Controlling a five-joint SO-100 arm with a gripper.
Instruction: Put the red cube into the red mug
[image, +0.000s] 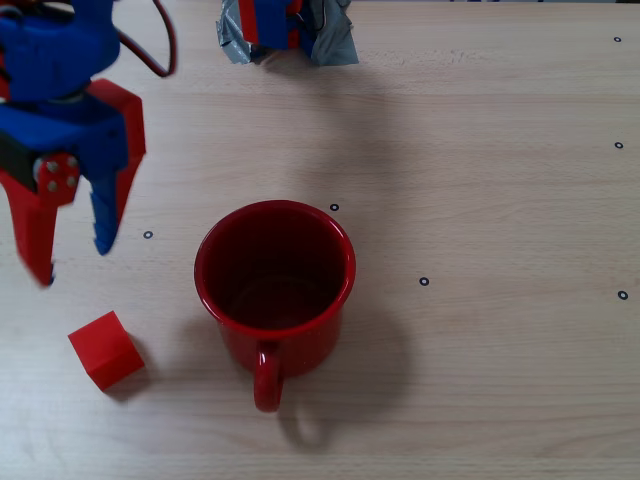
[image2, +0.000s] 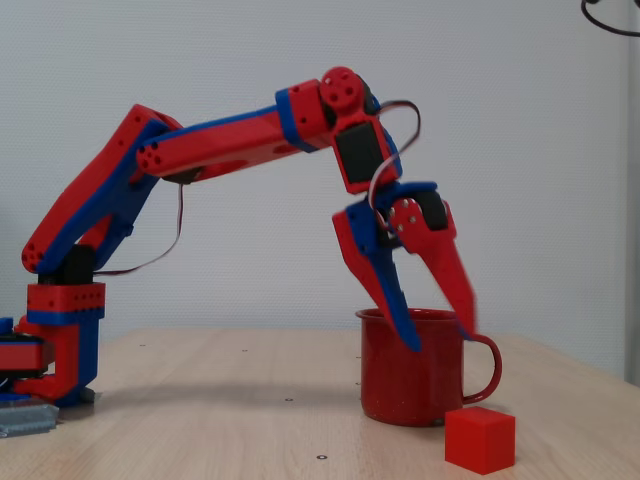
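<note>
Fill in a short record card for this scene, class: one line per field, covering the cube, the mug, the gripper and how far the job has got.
cube: red cube on the table, outside the mug, lower left in the overhead fixed view
mug: red mug upright, nothing seen inside, handle toward the bottom edge
gripper: gripper open, holding nothing, raised above the table, up-left of the cube
progress: cube not yet grasped
</note>
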